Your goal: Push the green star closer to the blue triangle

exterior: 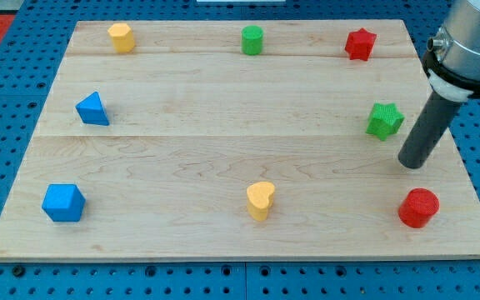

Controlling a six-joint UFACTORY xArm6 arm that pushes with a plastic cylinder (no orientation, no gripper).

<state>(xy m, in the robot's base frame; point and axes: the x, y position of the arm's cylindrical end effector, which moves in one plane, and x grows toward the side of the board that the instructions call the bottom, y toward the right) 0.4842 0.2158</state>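
My tip (412, 164), a bare rod with no jaws, sits just right of the star (384, 120); I should push squarely left toward the triangle (92, 109).

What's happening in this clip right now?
A robot arm with a straight dark rod is working on a wooden board scattered with coloured blocks. My tip sits just to the view's right of the green star and slightly below it, apart from it by a small gap. The blue triangle lies far across at the view's left, so the star has not yet been pushed toward it. The other blocks sit untouched around the edges.
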